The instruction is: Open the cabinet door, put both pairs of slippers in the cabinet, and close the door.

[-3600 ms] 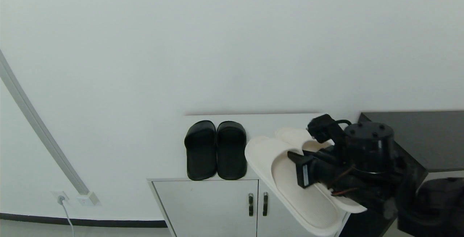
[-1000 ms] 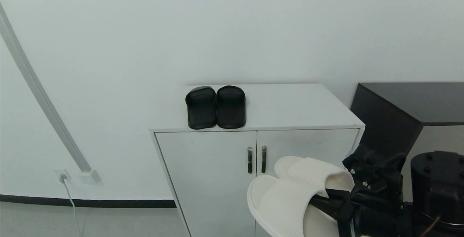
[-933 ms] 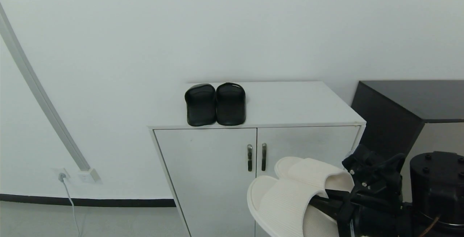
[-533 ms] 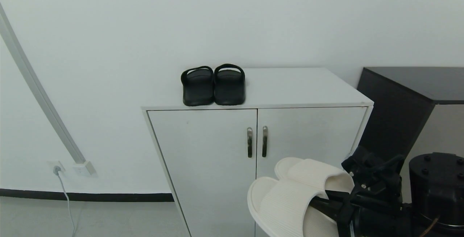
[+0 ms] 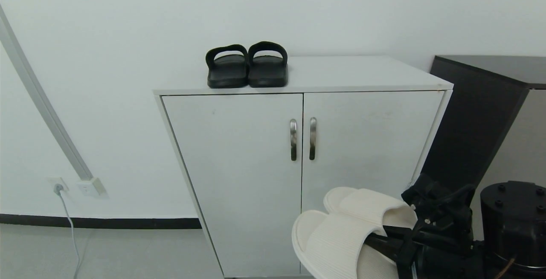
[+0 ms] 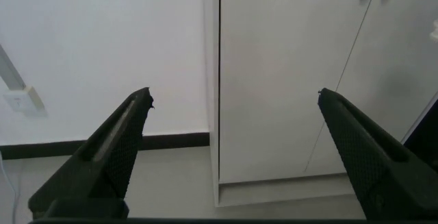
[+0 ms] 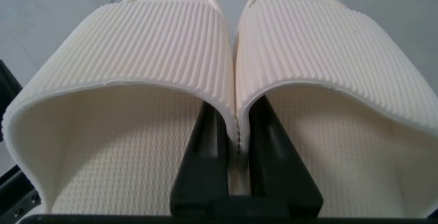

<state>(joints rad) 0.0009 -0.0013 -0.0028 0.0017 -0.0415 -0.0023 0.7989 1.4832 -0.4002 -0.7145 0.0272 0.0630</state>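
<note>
The white slippers (image 5: 347, 238) hang in the air low in front of the cabinet's right door (image 5: 367, 138), toes pointing up and towards the cabinet, the two lying side by side and touching. The right pincer (image 7: 237, 145) pinches them: one dark finger sits inside each slipper, and the two neighbouring strap edges are pressed together between the fingers. The ribbed straps arch over the fingers on both sides.

The black slippers (image 5: 247, 65) stand as a pair on the cabinet's top, near its front edge and above the left door (image 5: 234, 164), touching each other, their open heel ends facing the robot. Both doors of the white cabinet (image 5: 439, 100) are shut, and the two upright metal handles (image 5: 303, 139) sit close together at the middle seam.

The left pincer (image 6: 234, 95) is spread wide with nothing between its fingers; it is low, facing the cabinet's left front corner and the white wall beside it.

A black piece of furniture (image 5: 473, 117) stands just to the right of the cabinet. On the wall to the left a grey duct (image 5: 38, 95) runs slantwise down to a socket (image 5: 57, 184), from which a cable (image 5: 71, 232) drops to the grey floor (image 5: 119, 253).
</note>
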